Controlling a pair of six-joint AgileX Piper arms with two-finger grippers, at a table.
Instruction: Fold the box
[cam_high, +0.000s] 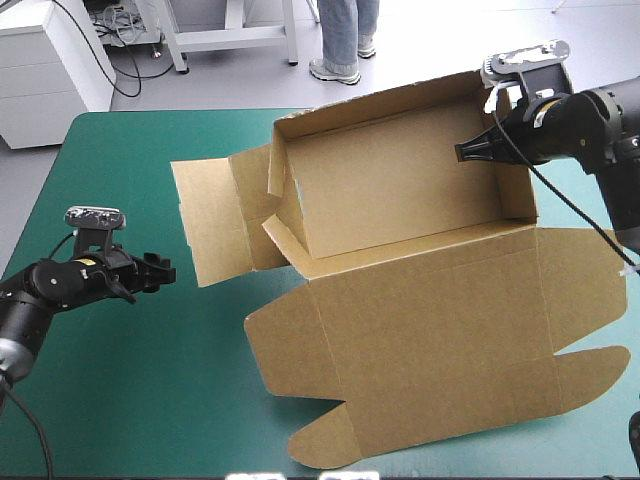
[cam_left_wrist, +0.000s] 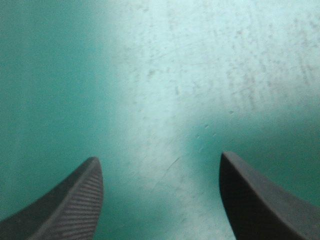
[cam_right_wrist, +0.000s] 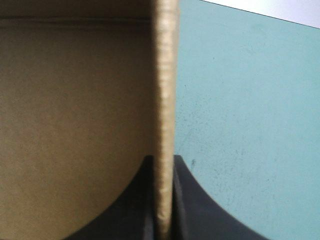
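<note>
The brown box (cam_high: 400, 190) stands at the table's middle as an open tray with its walls raised. Its wide lid (cam_high: 430, 340) lies flat toward the front edge, and a side flap (cam_high: 210, 225) lies flat to the left. My right gripper (cam_high: 468, 152) is at the middle of the box's right wall. In the right wrist view it (cam_right_wrist: 162, 159) is shut on the top edge of a raised wall (cam_right_wrist: 165, 75), with the box's inside (cam_right_wrist: 75, 125) to one side. My left gripper (cam_high: 165, 272) is open, low over the cover left of the flap, with nothing between its fingers (cam_left_wrist: 159, 157).
Teal-green cover (cam_high: 130, 400) stretches left of and in front of the box, and also fills the left wrist view (cam_left_wrist: 160, 75). The lid's rounded tabs (cam_high: 320, 445) reach close to the table's front edge.
</note>
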